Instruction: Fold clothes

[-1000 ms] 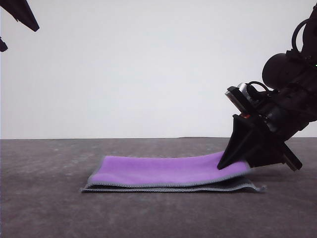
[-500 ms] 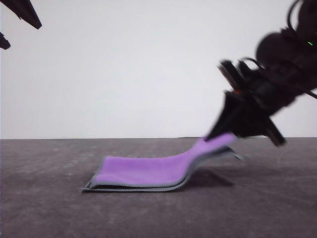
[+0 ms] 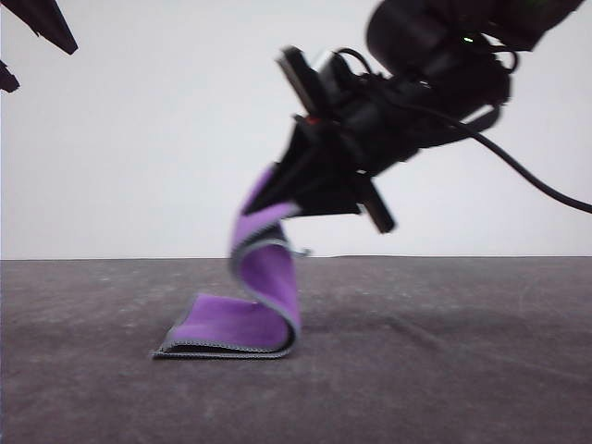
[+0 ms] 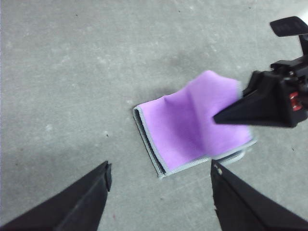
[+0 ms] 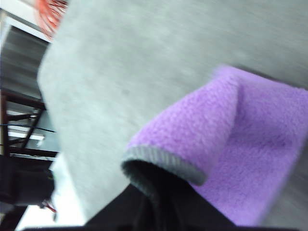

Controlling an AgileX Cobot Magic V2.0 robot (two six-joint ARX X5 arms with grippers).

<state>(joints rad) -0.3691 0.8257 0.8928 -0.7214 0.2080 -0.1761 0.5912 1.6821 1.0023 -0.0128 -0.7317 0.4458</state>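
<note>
In the front view, the small square soft cloth, purple on one face and dark grey on the other with light-grey stitched edging (image 3: 264,296), is seen lifted by its right end; that end has been carried from table level at 3 o'clock up and over towards 11 o'clock. A second ago the already doubled cloth lay flat, with the right gripper (image 3: 277,199) low at its right edge. The gripper's jaws are clamped on the raised edge, while the left end rests on the grey table (image 3: 444,370). A second fold is judged to be under way.

In the left wrist view, the left gripper (image 4: 159,192) is held spread apart above the table, clear of the cloth (image 4: 192,125).

In the right wrist view, the cloth's edge (image 5: 192,144) is seen pinched between the dark fingers (image 5: 159,207)
</note>
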